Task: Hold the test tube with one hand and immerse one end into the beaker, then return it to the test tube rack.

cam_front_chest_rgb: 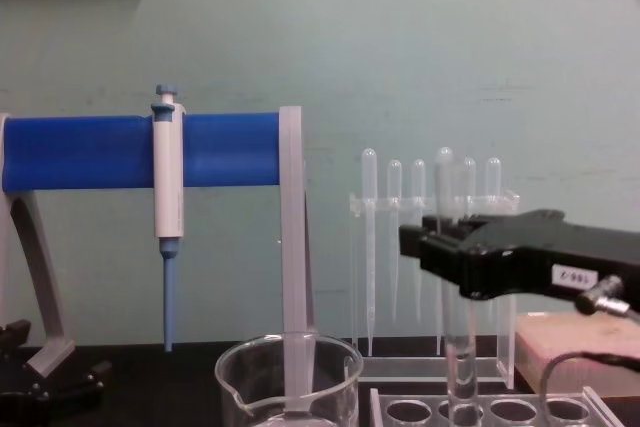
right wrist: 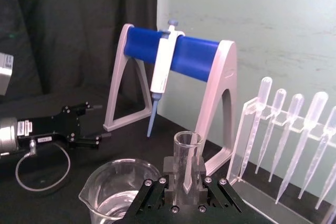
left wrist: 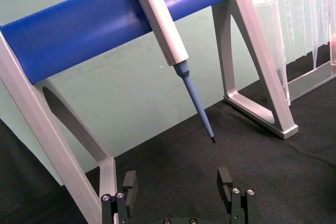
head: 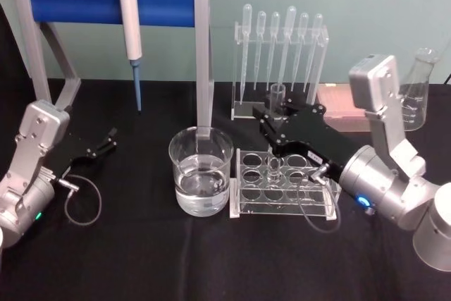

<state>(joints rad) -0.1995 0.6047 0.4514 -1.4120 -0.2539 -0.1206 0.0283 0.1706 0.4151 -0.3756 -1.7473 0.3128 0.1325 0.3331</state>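
Now, starting at your far left: the left pincer [head: 107, 140] rests on the black worktop [head: 141, 259] at about nine o'clock from the beaker [head: 201, 171], its fingers spread and holding nothing; leave it parked there. Behind it stands the stand with the blue bar [head: 106, 0], and the white-and-blue pipettor [head: 130, 29] hangs from that bar, tip down, well clear of your path.

The beaker sits mid-worktop, part filled with clear liquid, just beside the left end of the clear tube rack [head: 282, 187]. At about three o'clock from the beaker, the right pincer [head: 276, 119] is pinching the test tube [head: 275, 132] below its open rim. The tube stands upright, and in the chest view its lower end reaches down to a hole of the rack, so I judge it is going back into the rack. Behind it, at twelve o'clock, the plastic pipettes [head: 278, 44] stand in their own holder.

To do this step well, lower the tube straight down into its rack hole, and keep it vertical so it does not scrape the hole. Only then open the fingers and let it go. Centre it over the rack hole as you lower. Keep the grip steady; glass on flat fingers may slip if you tilt.
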